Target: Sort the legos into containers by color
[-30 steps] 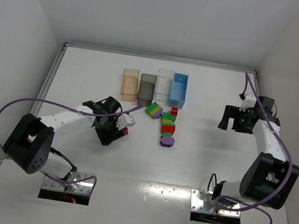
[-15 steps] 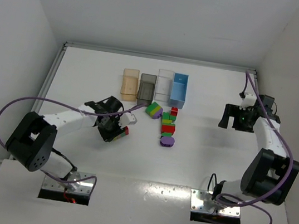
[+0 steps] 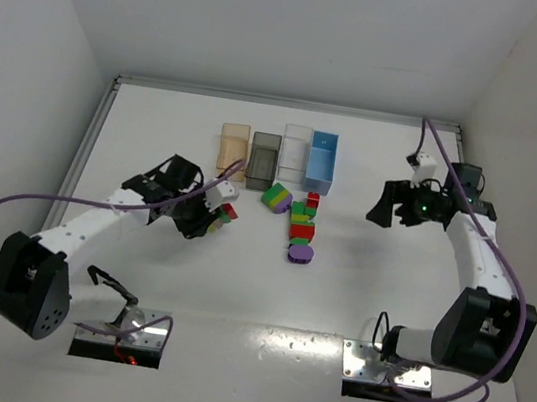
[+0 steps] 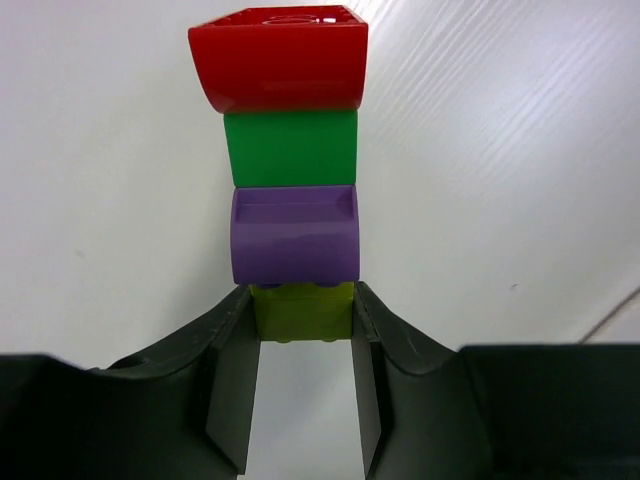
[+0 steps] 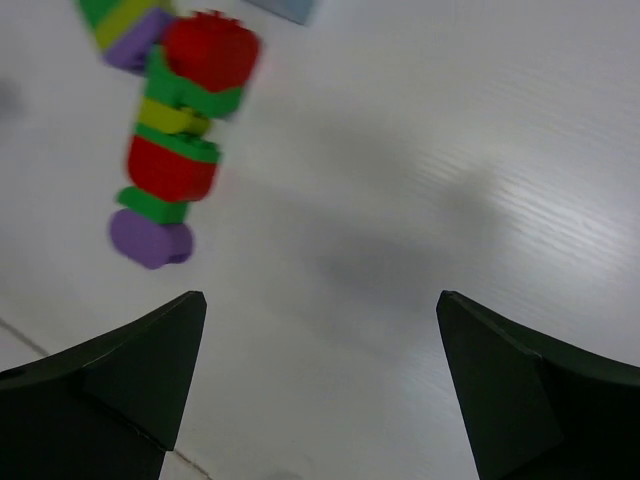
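My left gripper (image 4: pixel 302 305) pinches a lego stack (image 4: pixel 292 150) near the tan bin (image 3: pixel 233 150); my right gripper (image 5: pixel 320 330) stands spread.

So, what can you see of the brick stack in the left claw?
The brick stack is four glossy plastic pieces joined in a line: a lime brick nearest the wrist, then purple, green and a rounded red one farthest out. The left claw is shut on the lime brick, a finger on each side; the rest stick out free. Behind it is the table; contact with it cannot be told.
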Robot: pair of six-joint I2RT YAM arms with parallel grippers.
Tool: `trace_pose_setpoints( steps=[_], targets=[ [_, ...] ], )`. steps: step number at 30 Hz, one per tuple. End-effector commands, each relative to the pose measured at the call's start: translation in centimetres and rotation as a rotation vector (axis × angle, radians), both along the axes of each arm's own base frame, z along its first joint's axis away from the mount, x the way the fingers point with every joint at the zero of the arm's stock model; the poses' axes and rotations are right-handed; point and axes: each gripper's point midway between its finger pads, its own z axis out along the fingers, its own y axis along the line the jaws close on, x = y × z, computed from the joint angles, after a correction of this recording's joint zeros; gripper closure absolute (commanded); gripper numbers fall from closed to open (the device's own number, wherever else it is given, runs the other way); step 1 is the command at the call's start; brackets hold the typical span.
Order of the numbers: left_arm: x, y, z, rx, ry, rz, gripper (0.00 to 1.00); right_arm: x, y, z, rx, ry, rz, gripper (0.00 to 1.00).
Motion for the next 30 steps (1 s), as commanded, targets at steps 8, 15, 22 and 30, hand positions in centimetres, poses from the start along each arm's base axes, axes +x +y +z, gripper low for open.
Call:
trace_pose_setpoints(
  steps=[8,15,22,30],
  targets=[
    [-1.0,-7.0,9.5,-0.4,-0.081,-0.314,1.0,-1.1,16.6,12.0,0.391,-0.333,0.611,0.01],
    [-2.3,-8.6,12.0,-0.48,-0.035,-0.375,0.98,-1.5,22.4,12.9,0.387,-0.346,0.827,0.01],
    [-3.1,-9.5,13.2,-0.535,0.029,-0.389,0.95,-3.2,26.5,11.2,0.332,-0.34,0.998,0.01],
    [-3.3,-9.8,14.0,-0.559,0.029,-0.406,0.93,-4.8,29.3,10.3,0.309,-0.344,1.101,0.01]
  ],
)
